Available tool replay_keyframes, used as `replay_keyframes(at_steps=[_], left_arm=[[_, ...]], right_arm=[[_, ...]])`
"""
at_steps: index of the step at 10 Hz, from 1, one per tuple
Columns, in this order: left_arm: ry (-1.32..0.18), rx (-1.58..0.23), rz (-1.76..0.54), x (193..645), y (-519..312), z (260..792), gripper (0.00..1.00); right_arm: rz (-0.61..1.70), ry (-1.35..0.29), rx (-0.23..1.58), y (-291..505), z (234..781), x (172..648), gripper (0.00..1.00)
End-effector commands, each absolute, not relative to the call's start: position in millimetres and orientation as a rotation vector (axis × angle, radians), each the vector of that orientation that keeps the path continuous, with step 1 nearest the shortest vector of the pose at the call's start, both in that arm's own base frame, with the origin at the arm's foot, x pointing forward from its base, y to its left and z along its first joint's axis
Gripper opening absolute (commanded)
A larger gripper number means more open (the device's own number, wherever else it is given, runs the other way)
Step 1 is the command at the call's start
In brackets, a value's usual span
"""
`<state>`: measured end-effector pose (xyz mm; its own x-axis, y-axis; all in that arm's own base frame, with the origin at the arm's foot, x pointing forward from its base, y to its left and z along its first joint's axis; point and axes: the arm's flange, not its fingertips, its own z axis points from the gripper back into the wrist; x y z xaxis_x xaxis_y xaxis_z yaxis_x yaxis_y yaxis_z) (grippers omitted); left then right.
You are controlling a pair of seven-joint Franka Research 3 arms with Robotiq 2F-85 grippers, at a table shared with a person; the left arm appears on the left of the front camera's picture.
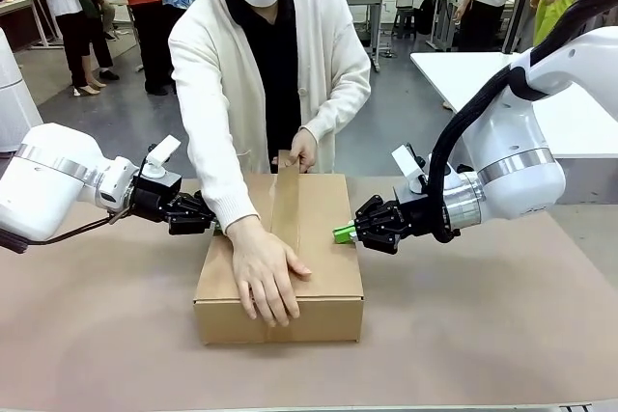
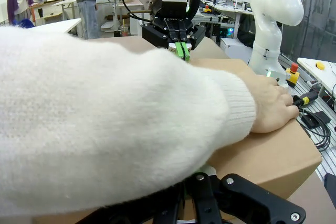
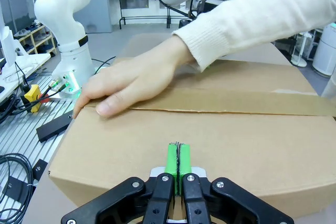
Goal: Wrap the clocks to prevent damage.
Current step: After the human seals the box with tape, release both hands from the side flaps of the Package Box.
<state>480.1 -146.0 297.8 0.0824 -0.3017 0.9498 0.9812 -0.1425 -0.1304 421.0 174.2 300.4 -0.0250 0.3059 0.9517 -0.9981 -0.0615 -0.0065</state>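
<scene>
A closed cardboard box (image 1: 323,238) sits mid-table; the clocks are out of view. A person's hand (image 1: 266,272) presses flat on the lid, while the other hand (image 1: 304,150) holds a brown tape strip (image 1: 286,200) along the seam at the far edge. My left gripper (image 1: 210,224) is shut against the box's left side, its tips behind the person's white sleeve (image 2: 105,119). My right gripper (image 1: 343,233) is shut, its green pads together and touching the box's right side. In the right wrist view the right gripper (image 3: 178,161) meets the box (image 3: 236,140) below the hand (image 3: 131,82).
The brown table (image 1: 483,335) has free room in front and to both sides. A white table (image 1: 463,74) stands back right, with people farther off. Emergency-stop buttons (image 2: 294,68) (image 3: 32,94) and cables (image 3: 13,166) lie near the arm bases.
</scene>
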Motion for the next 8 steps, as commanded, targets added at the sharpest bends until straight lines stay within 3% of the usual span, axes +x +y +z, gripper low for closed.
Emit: replay_keyframes(at_steps=[1,8], left_arm=[[-0.827,-1.142,-1.366,480.2,-147.5,294.7,0.05],[-0.827,-1.142,-1.366,480.2,-147.5,294.7,0.05]], right_arm=[[1.392,-0.954,1.009,174.8,297.5,420.8,0.04],[1.392,-0.954,1.009,174.8,297.5,420.8,0.04]])
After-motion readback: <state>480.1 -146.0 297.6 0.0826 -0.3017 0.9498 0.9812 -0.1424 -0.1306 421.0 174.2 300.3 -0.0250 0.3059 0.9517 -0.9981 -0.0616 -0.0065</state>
